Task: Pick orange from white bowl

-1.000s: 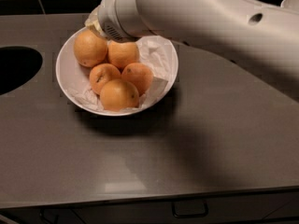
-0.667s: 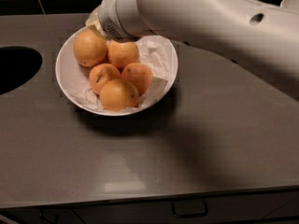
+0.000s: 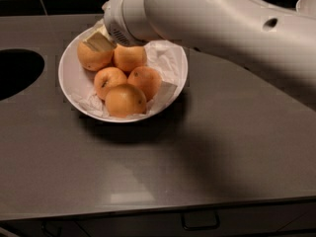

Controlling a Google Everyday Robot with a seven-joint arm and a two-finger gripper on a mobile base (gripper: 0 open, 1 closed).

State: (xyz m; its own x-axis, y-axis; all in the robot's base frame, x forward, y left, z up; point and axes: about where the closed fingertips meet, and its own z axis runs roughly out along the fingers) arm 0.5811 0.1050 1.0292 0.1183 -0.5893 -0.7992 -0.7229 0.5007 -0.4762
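The white bowl [image 3: 69,85], lined with crumpled white paper, stands on the dark counter left of centre and holds five oranges. The orange [image 3: 91,59], the largest and palest, lies at the bowl's far left. My gripper [image 3: 100,41] reaches in from the upper right on the thick white arm and is held above this orange, over its upper right side. Most of the gripper is hidden behind the arm's wrist. The other oranges [image 3: 125,100] lie to the right and front of it, untouched.
A dark round opening [image 3: 15,74] is sunk in the counter at the left edge. The white arm [image 3: 222,28] crosses the upper right above the counter. A pale object [image 3: 307,5] sits at the far right corner. A drawer handle [image 3: 200,222] runs below the front edge.
The gripper has opened wide above the largest orange. The oranges and the bowl have not moved.
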